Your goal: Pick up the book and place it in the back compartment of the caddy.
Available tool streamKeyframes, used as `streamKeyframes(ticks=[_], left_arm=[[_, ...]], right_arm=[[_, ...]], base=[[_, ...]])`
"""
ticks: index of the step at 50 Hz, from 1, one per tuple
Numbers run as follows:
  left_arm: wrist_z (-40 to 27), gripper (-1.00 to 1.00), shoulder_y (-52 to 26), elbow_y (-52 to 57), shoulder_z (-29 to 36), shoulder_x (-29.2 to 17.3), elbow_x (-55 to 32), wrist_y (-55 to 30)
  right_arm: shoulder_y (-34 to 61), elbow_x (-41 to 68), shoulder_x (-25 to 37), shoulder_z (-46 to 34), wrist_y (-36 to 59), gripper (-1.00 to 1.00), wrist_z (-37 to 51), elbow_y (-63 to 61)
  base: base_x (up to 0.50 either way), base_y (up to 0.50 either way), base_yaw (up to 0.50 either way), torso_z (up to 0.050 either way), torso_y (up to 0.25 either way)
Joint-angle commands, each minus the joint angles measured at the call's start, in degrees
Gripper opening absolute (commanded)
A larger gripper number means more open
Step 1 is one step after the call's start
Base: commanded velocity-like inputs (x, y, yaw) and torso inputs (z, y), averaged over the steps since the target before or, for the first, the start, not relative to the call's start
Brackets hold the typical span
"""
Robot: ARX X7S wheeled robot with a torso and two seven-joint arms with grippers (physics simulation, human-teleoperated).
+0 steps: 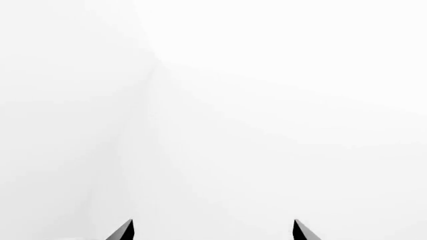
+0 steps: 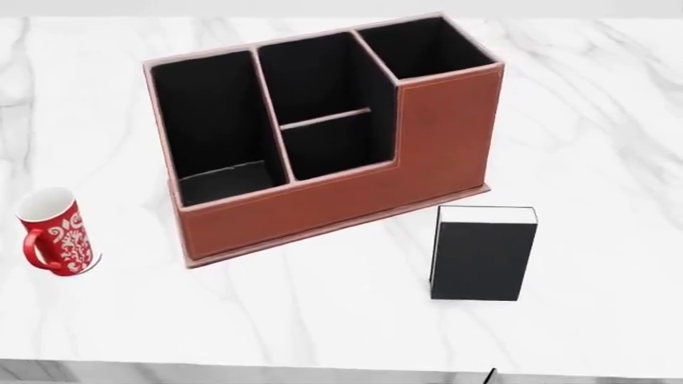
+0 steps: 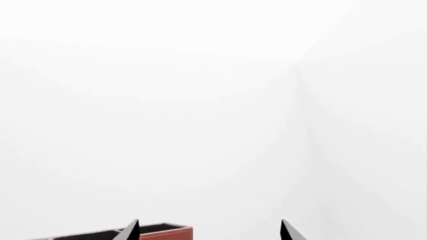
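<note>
Head view: book (image 2: 482, 253) stands upright on marble table (image 2: 597, 120) just beside caddy (image 2: 341, 200), probably rigid, light, matte-grippy, best pinched across its covers; both wrist views show spread fingertips on left gripper (image 1: 213, 231) and right gripper (image 3: 210, 231), empty.

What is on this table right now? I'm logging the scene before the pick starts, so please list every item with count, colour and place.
caddy: one, red-brown with pale trim and black lining, four cells, centre of the table toward the back.
book: one, black cover with white page edge, standing upright in front of the caddy's tall end, apart from it.
mug: one, red with white pattern, upright at the table's left edge.
table: one, white marble-look.
left gripper: black fingertips apart, nothing between them.
right gripper: black fingertips apart, empty; caddy top visible beyond.
</note>
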Motion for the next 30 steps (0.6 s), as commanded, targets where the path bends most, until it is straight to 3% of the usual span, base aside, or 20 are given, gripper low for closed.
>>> streamKeyframes(ticks=[1, 30], left_arm=[[-0.49, 1.0, -0.06, -0.07, 0.27, -0.36, -0.13, 0.2], [-1.02, 1.0, -0.14, -0.37, 0.79, -0.95, -0.46, 0.85]], right_arm=[[-0.06, 0.3, 0.57, -0.54, -0.07, 1.0, 0.71, -0.23], [-0.1, 0.3, 2.04, -2.05, -2.23, 1.0, 2.03, 0.28]], base=[[0.0, -0.1, 0.0, 0.0, 0.0], [0.0, -0.04, 0.0, 0.0, 0.0]])
